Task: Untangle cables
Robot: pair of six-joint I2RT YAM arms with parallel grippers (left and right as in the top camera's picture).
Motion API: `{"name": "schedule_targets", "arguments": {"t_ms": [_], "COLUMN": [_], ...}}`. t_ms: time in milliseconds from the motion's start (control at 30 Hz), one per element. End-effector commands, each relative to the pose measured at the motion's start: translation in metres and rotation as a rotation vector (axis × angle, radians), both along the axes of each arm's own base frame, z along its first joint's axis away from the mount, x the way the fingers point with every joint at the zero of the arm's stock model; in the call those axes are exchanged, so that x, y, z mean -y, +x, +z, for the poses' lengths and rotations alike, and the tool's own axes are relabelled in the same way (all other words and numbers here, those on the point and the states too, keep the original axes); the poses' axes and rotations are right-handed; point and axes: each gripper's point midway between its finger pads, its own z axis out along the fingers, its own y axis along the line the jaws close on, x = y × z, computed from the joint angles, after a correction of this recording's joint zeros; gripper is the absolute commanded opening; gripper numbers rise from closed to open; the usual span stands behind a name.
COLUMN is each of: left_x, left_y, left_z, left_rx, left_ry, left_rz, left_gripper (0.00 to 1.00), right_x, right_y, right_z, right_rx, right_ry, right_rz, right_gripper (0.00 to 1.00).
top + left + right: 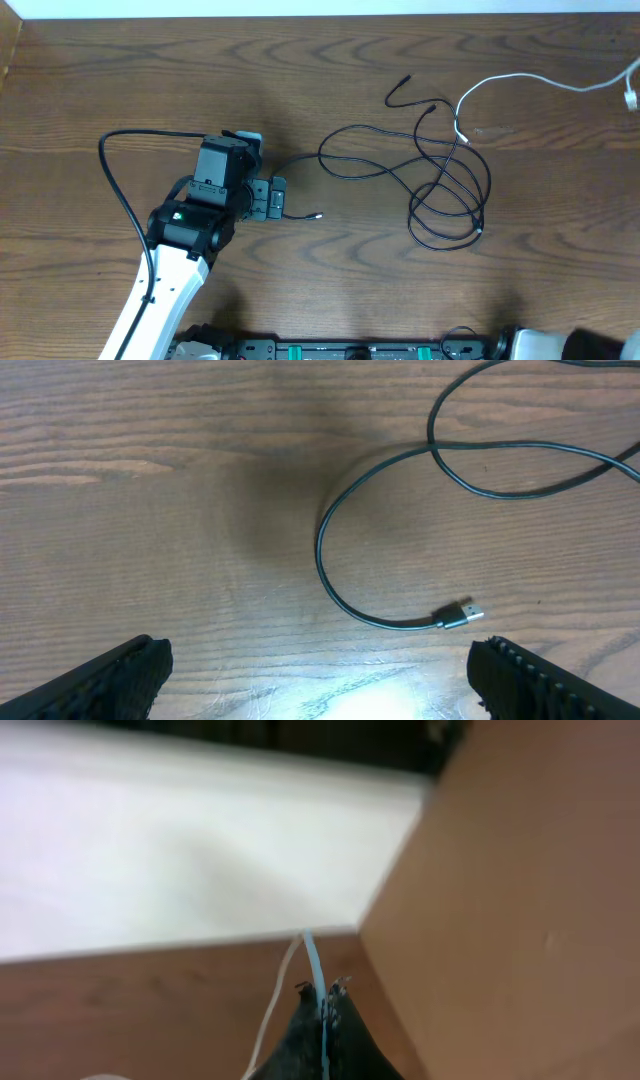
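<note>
The black cable (440,190) lies in tangled loops on the wooden table right of centre, and one plug end (318,214) reaches left toward my left gripper (272,198). In the left wrist view that gripper (320,680) is open and empty, and the black cable's plug (460,615) lies just ahead of the right finger. The white cable (510,80) runs from the black loops to the right edge of the overhead view. My right gripper (322,992) is shut on the white cable (310,955); it is outside the overhead view.
The table's far edge (320,12) runs along the top. The left arm's own thick black cable (120,190) arcs to its left. A brown wall or panel (520,900) fills the right of the right wrist view.
</note>
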Motion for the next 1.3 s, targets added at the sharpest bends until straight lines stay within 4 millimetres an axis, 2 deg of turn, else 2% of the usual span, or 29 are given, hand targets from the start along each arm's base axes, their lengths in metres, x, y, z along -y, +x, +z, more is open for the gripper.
{"name": "schedule_targets", "arguments": {"t_ms": [0, 133, 200, 300, 367, 500, 567, 700, 767, 933, 1000, 1133, 1267], "left_x": [-0.004, -0.004, -0.004, -0.004, -0.004, -0.004, -0.004, -0.004, -0.004, -0.004, -0.004, -0.004, -0.004], "left_y": [0.002, 0.002, 0.002, 0.002, 0.002, 0.002, 0.002, 0.002, 0.002, 0.002, 0.002, 0.002, 0.002], "left_z": [0.000, 0.000, 0.000, 0.000, 0.000, 0.000, 0.000, 0.000, 0.000, 0.000, 0.000, 0.000, 0.000], "left_rx": [0.001, 0.001, 0.001, 0.001, 0.001, 0.001, 0.001, 0.001, 0.001, 0.001, 0.001, 0.001, 0.001], "left_ry": [0.007, 0.007, 0.007, 0.007, 0.007, 0.006, 0.007, 0.007, 0.007, 0.007, 0.007, 0.007, 0.007], "left_rz": [0.026, 0.026, 0.026, 0.026, 0.026, 0.026, 0.026, 0.026, 0.026, 0.026, 0.026, 0.026, 0.026], "left_gripper": [0.99, 0.99, 0.99, 0.99, 1.00, 0.99, 0.99, 0.99, 0.99, 0.99, 0.99, 1.00, 1.00], "right_x": [-0.054, -0.116, -0.136, -0.150, -0.148, -0.118, -0.090, -0.032, -0.005, 0.065, 0.084, 0.102, 0.117], "right_y": [-0.013, 0.000, 0.012, 0.035, 0.053, 0.088, 0.101, 0.103, 0.098, 0.063, 0.048, 0.027, 0.003], "right_z": [0.033, 0.038, 0.032, 0.010, -0.010, -0.064, -0.094, -0.136, -0.152, -0.165, -0.168, -0.172, -0.150], "right_rx": [0.105, 0.132, 0.120, 0.056, -0.006, -0.169, -0.273, -0.435, -0.466, -0.522, -0.521, -0.517, -0.441], "right_ry": [0.006, 0.023, 0.018, -0.026, -0.066, -0.167, -0.238, -0.317, -0.255, -0.154, -0.092, 0.045, 0.097], "right_rz": [0.159, 0.324, 0.346, 0.324, 0.276, 0.096, -0.026, -0.233, -0.295, -0.444, -0.496, -0.471, -0.512], "right_gripper": [0.01, 0.01, 0.01, 0.01, 0.01, 0.01, 0.01, 0.01, 0.01, 0.01, 0.01, 0.01, 0.01]}}
